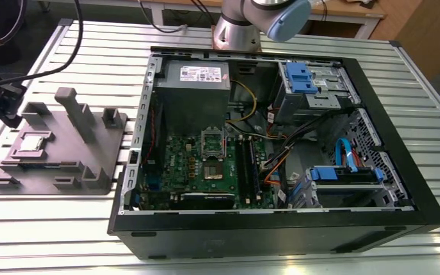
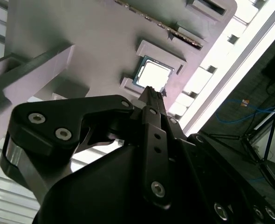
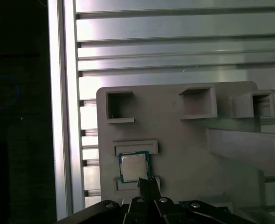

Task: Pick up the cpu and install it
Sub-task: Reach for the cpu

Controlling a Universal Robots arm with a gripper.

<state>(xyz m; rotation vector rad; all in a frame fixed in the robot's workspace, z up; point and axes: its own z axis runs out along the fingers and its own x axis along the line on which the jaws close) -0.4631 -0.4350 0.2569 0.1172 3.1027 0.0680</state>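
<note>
Pick-up step, at the approach, I judge. The tool (image 3: 149, 183), fingers pressed together and holding nothing, hangs over the grey fixture (image 1: 90, 154), its tips just beside the cpu (image 3: 133, 166), which lies flat in the fixture's recess. Gripping calls for spread fingers straddling the chip. To the exterior view's right of the fixture sits the motherboard socket (image 1: 213, 147).

Exterior view high, angled down over table (image 1: 44, 229), both wrist views close, all 3 share grey fixture (image 1: 59, 153)
</note>
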